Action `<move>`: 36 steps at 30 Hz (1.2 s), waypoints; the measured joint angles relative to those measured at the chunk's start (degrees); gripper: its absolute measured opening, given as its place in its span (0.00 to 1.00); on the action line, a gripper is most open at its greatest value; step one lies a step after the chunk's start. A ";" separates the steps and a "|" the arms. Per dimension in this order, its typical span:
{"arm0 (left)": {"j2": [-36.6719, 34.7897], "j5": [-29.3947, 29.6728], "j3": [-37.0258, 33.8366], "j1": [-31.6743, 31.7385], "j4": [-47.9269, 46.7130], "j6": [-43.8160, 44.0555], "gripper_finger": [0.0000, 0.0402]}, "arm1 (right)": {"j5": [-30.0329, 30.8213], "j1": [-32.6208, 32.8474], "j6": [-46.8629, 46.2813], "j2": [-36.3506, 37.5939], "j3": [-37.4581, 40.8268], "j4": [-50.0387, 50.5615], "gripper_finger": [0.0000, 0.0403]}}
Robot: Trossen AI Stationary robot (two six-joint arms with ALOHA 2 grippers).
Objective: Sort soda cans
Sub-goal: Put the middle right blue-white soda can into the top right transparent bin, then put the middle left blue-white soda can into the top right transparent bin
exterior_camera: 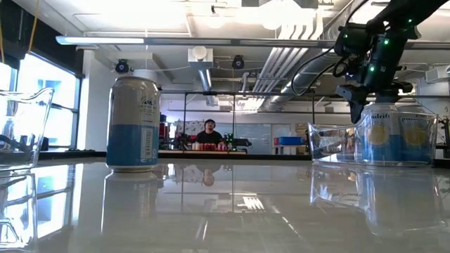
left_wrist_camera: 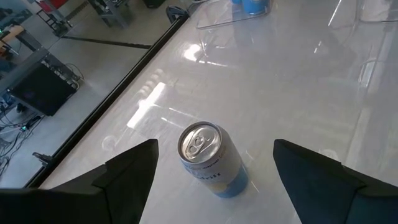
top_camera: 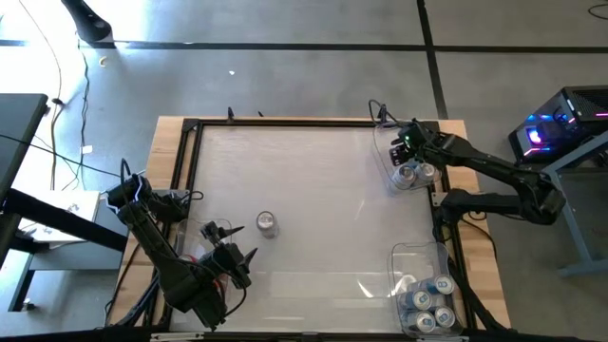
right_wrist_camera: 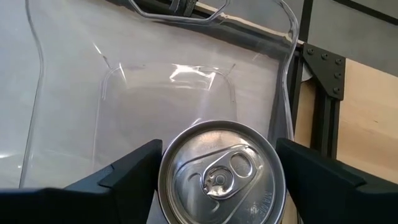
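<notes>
floor [top_camera: 304,76]: grey concrete | window [exterior_camera: 42,105]: bright | ceiling ducts [exterior_camera: 204,67]

One soda can [top_camera: 267,224] stands upright on the table [top_camera: 304,180], left of centre. Two bins sit along the right edge: the far bin [top_camera: 412,157] and the near bin [top_camera: 425,290], both containing cans

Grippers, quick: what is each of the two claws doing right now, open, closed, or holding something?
Left gripper: open, empty, a silver-blue metal can standing on the table ahead of its fingers.
Right gripper: open around a silver-topped metal can inside the clear plastic bin.
</notes>
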State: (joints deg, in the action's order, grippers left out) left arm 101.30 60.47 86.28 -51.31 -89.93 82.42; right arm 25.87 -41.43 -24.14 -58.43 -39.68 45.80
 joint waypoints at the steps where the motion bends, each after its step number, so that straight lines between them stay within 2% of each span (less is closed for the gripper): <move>1: 0.00 0.00 0.00 0.00 0.00 0.02 0.78 | -0.13 -0.26 0.00 0.00 0.00 -0.02 0.75; 13: 0.00 -0.14 0.00 0.02 0.00 0.04 0.78 | -5.81 -4.68 2.68 0.02 -0.02 -0.90 0.75; 21: 0.00 -0.39 0.00 0.02 0.37 0.06 0.78 | -9.85 -8.35 4.24 -0.26 0.34 0.29 0.82; 26: 0.00 -0.39 0.00 0.02 0.37 0.04 0.78 | -6.45 -9.19 5.07 0.54 0.11 -0.75 0.83; 31: 0.00 -0.37 0.00 0.02 0.35 0.04 0.78 | -5.04 -8.34 5.95 4.45 0.11 -4.54 0.84; 36: -0.36 3.12 -1.02 -0.54 0.09 2.47 0.78 | -4.83 -3.50 10.31 10.90 0.11 -10.56 0.84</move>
State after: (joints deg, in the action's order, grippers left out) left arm 100.93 63.59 85.26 -51.85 -89.84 84.89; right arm 21.04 -44.93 -13.83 -47.53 -39.57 35.24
